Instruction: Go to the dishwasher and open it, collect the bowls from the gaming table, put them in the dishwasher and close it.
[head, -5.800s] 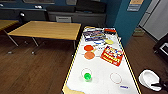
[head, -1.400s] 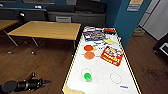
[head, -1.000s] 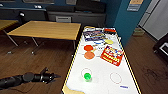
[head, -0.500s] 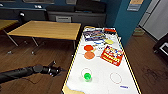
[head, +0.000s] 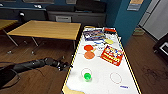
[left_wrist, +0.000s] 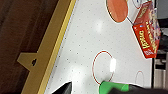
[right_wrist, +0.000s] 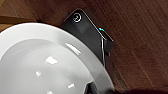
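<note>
— Over by the left edge of the gaming table (head: 102, 75), the left gripper (head: 65, 66) hangs at the end of its dark arm, just beside the yellow rim and above the wooden floor (head: 42, 80). I cannot tell whether it is open or closed.

— And the bowls?

— 1 green bowl (head: 87, 76) sits on the white top, touching a red printed ring, near that gripper but apart from it. In the left wrist view the same green bowl (left_wrist: 112, 87) shows close up. Farther along the table lie 2 orange paddles (head: 89, 51), one just behind the other.

— What else is on the table?

— 1 red board-game box (head: 112, 54) lies tilted to the right of the orange paddles, and another game box (head: 93, 34), blue and busy, lies at the far end. A 2nd red ring (head: 115, 77) is printed on the near right part.

— The right gripper?

— I cannot tell its state. Its wrist view has a large white bowl (right_wrist: 37, 65) close up, over dark wooden floor and a black device (right_wrist: 87, 35) with a small blue light.

— Anything beyond?

— 1 yellow-wood table (head: 47, 29) stands to the left, well apart.
</note>
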